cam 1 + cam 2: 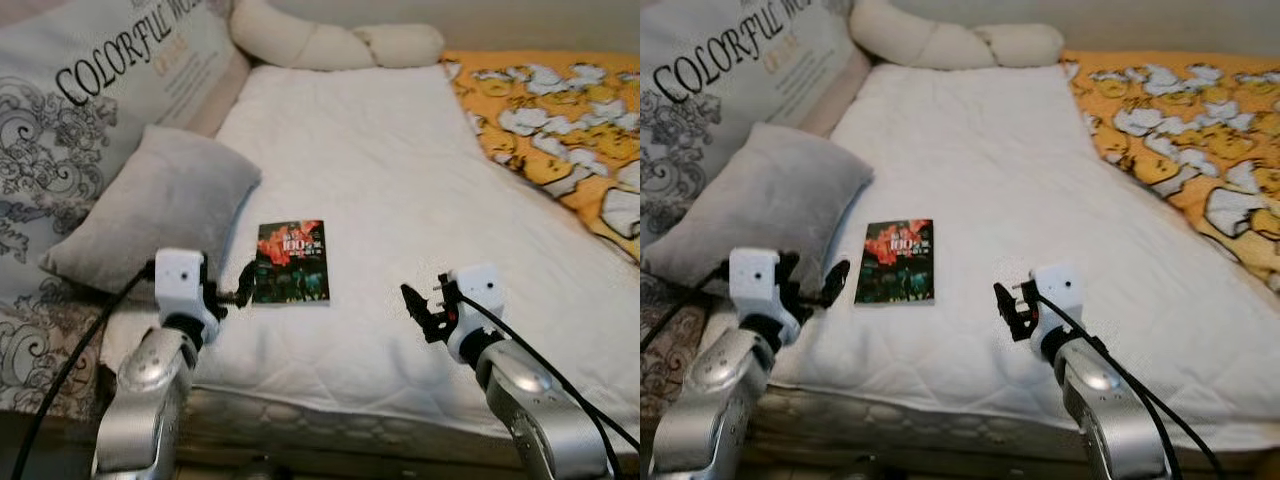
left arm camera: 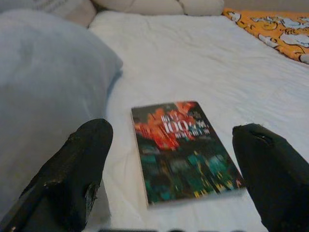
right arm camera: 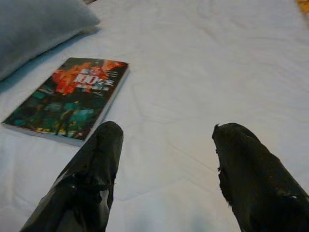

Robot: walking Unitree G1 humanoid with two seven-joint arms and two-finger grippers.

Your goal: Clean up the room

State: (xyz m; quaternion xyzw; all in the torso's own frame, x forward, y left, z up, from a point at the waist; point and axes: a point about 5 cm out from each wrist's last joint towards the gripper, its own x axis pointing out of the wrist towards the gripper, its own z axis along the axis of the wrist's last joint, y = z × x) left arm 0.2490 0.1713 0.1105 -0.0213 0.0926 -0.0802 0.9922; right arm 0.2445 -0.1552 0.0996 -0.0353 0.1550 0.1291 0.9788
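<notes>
Soft, even indoor light is washing over the scene, with no glare showing.

The white mattress is reading bright and nearly blown out ahead of both claws, its quilting barely showing. A faint shadow is sitting under the grey pillow, just outside the left gripper. The book between those spread fingers is looking soft, its title blurring. The right gripper is framing things slightly sharper, though its near fingers are smearing out of focus.

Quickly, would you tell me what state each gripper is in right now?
Left gripper: open, holding nothing, poised at the book.
Right gripper: open, holding nothing, above the white bedcover.
</notes>
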